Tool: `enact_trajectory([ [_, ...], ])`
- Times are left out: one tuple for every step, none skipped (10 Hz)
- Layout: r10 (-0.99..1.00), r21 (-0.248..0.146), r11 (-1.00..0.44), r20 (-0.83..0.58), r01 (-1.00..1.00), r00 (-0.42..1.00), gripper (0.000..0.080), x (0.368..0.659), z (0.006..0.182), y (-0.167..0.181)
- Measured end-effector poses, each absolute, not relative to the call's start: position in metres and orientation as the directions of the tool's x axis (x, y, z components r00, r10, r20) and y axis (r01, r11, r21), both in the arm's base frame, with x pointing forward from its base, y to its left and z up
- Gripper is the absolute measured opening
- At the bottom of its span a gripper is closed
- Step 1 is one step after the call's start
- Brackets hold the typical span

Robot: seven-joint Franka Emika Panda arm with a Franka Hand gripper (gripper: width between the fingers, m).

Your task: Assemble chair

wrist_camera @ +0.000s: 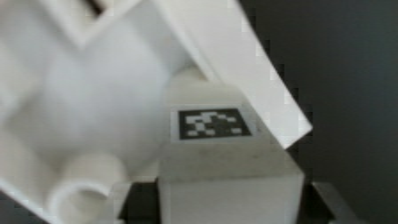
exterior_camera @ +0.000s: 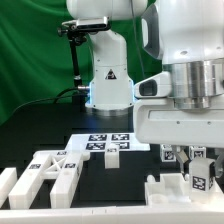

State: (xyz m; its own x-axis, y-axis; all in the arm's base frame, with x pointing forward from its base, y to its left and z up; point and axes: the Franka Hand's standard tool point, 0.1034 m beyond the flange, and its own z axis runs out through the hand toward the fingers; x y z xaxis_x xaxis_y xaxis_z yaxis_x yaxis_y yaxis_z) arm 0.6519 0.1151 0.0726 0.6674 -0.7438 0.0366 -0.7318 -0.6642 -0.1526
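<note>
In the lower right of the exterior view, the gripper (exterior_camera: 198, 166) is seen lowered onto a tagged block (exterior_camera: 200, 182), next to a larger white part (exterior_camera: 165, 190). In the wrist view, the block is held between the two dark fingers (wrist_camera: 326, 203), so the jaws are closed on it, half-wide. Other loose parts (exterior_camera: 50, 172) are laid at the lower left. The marker board (exterior_camera: 105, 140) is seen at the centre, below the arm base (exterior_camera: 108, 80).
</note>
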Motion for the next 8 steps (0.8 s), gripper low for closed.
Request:
enact_trajectory([
  [-0.793,-0.160,-0.601,0.001,-0.783,0.609,0.0294,0.6518,0.0730,0.1134],
  [-0.856,-0.166,-0.505,-0.030,-0.847,0.516,0.0294,0.6515,0.0727,0.1115],
  [-0.901,-0.164,-0.418,-0.050,-0.894,0.430,0.0294,0.6507,0.0723,0.1116],
  [-0.913,-0.162,-0.391,-0.054,-0.906,0.404,0.0294,0.6504,0.0723,0.1117],
  [-0.906,-0.163,-0.408,-0.052,-0.898,0.421,0.0321,0.6503,0.0721,0.1116],
  [-0.869,-0.161,-0.482,-0.037,-0.861,0.494,0.0321,0.6496,0.0711,0.1119],
  [-0.773,-0.153,-0.625,-0.018,-0.765,0.635,0.0502,0.6474,0.0699,0.1133],
  [-0.624,-0.132,-0.773,-0.013,-0.620,0.781,0.0502,0.6448,0.0698,0.1159],
])
